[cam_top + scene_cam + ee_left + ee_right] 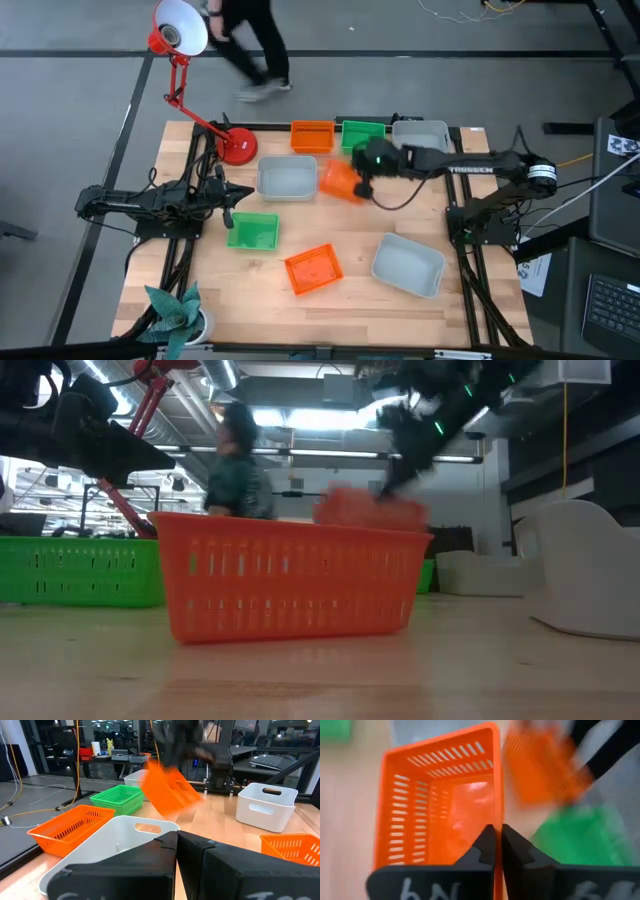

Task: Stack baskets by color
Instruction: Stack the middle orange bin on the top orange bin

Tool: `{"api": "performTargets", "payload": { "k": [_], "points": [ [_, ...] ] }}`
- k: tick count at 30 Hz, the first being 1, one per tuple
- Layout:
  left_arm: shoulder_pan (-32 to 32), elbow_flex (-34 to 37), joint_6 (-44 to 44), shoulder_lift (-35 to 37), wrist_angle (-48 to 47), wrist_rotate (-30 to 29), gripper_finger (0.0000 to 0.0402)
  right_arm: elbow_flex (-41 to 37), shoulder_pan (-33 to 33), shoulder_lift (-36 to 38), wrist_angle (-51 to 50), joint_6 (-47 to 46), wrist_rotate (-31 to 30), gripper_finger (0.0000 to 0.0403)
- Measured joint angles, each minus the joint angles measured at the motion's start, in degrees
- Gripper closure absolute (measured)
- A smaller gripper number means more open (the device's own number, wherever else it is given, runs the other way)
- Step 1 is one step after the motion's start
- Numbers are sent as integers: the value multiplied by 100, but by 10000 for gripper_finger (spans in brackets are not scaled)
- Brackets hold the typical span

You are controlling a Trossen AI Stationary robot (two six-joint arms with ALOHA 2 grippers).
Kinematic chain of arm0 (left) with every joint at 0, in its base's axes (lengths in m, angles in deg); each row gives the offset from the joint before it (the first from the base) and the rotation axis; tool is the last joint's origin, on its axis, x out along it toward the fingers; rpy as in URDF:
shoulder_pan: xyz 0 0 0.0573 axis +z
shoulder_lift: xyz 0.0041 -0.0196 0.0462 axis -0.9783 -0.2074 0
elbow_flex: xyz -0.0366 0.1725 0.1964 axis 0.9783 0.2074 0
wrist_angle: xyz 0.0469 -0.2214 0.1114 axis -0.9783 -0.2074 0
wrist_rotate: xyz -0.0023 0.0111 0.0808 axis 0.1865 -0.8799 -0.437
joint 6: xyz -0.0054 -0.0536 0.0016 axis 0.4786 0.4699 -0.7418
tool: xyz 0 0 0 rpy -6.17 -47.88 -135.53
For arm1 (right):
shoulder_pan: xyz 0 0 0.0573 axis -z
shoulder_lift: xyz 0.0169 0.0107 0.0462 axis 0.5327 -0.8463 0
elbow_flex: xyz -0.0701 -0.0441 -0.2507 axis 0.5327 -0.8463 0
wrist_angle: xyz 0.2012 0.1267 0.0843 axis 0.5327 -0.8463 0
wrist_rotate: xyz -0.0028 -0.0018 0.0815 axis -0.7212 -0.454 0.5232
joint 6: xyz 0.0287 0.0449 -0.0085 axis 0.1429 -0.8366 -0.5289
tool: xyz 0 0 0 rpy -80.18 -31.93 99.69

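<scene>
Right gripper (362, 180) is pinching the long rim wall of an orange basket (340, 181), carrying it tilted above mid-table, target orange basket (312, 136) lying just beyond at the back row; left gripper (232, 196) is idling pressed together.

Wooden table (350, 300) carries roughly eight baskets (313, 268).

A robotics lab or workshop: a wooden table (350, 300) stands on a grey floor (60, 110), with a keyboard (610, 305) beside it. Beyond it lie ceiling strip lights (330, 420), exposed ducts (290, 390), cluttered workbenches (107, 760), hanging cables (12, 765), and a person (238, 465) walking past.
</scene>
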Motion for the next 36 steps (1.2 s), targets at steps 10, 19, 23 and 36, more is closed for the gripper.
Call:
{"api": "performTargets", "payload": {
  "k": [10,19,23,36],
  "points": [
    [-1,0,-48,2,0,-2,401,3679,974,-740,440,1072,776,399],
    [-2,0,-55,1,0,-5,401,7264,1746,-3256,-1819,814,2337,399],
    [0,0,-55,1,0,-7,401,7394,2011,-4001,-2187,940,2387,399],
    [0,0,-53,0,0,-5,401,7115,2657,-5083,-2856,1543,2801,400]
  ]
}}
